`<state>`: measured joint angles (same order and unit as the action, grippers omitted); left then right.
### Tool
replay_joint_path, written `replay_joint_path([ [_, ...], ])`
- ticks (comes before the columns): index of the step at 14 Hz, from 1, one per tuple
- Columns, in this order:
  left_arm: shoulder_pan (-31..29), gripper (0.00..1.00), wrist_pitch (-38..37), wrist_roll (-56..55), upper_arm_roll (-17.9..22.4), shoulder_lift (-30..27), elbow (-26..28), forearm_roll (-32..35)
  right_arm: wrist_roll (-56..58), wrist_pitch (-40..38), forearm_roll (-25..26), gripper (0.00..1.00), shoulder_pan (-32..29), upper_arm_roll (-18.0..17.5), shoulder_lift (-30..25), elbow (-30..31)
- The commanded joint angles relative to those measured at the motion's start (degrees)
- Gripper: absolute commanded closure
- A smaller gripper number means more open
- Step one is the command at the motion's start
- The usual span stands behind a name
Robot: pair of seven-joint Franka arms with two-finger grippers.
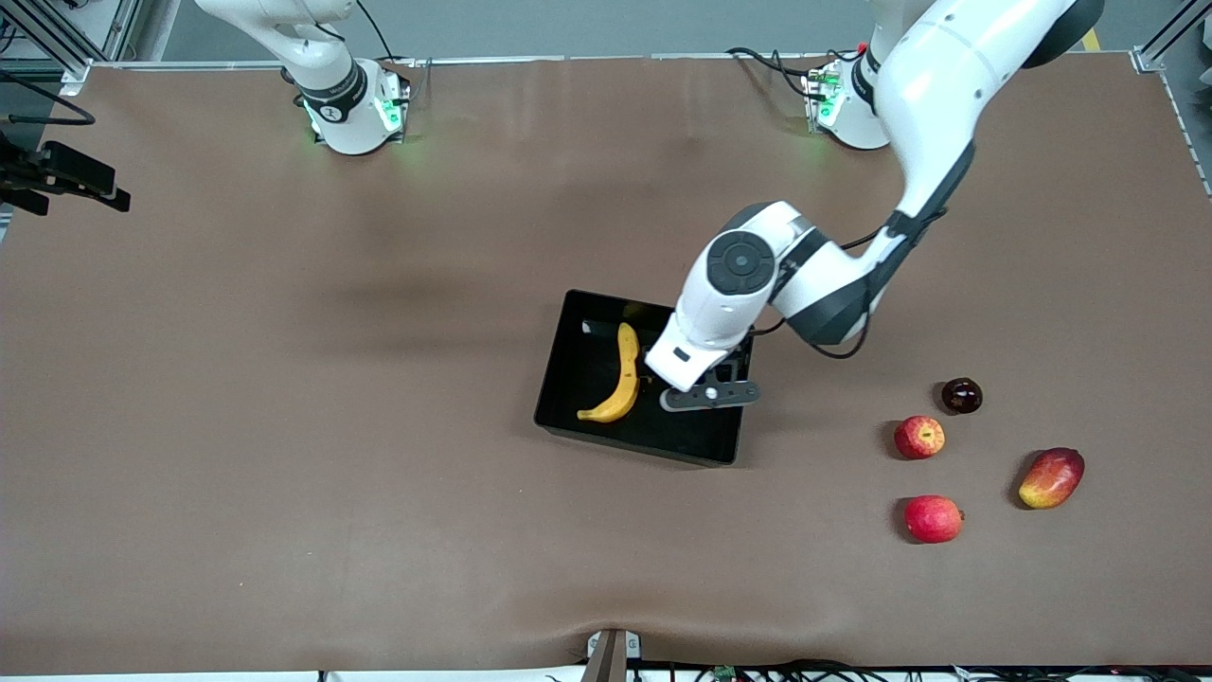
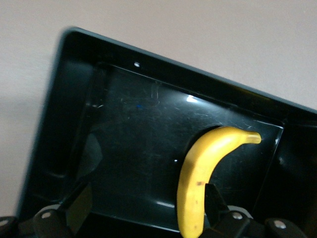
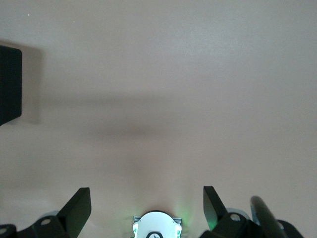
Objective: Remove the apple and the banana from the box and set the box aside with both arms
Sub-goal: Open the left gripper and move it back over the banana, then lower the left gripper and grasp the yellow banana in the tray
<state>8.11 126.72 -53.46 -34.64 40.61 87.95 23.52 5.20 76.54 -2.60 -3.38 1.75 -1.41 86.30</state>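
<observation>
L claw (image 1: pixel 684 386) spread over box (image 1: pixel 568 365) | banana (image 1: pixel 621 374) beside fingertip, free | R claw (image 3: pixel 147 206) spread

Robotics lab: brown-covered table (image 1: pixel 284 426), aluminium frame posts (image 1: pixel 57 38), cables (image 1: pixel 776 62), green-lit arm bases (image 1: pixel 355 114).

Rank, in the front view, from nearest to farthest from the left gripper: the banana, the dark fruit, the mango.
1. banana: in the box, under the left gripper.
2. dark fruit: on the table, toward the left arm's end.
3. mango: still closer to that end.

Banana (image 1: pixel 620 377) in the black box (image 1: pixel 568 379), left gripper (image 1: pixel 705 393) over it, apples (image 1: pixel 919 437) toward the left arm's end.
</observation>
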Motion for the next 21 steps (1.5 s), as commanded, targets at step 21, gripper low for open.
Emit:
replay_joint_path([
  [21, 16.6, 0.19, 17.2, 2.8, 13.7, 10.7, -2.3, 1.7, 0.6, -1.7, 0.1, 0.00, -0.8, -0.4, 4.0, -1.6],
])
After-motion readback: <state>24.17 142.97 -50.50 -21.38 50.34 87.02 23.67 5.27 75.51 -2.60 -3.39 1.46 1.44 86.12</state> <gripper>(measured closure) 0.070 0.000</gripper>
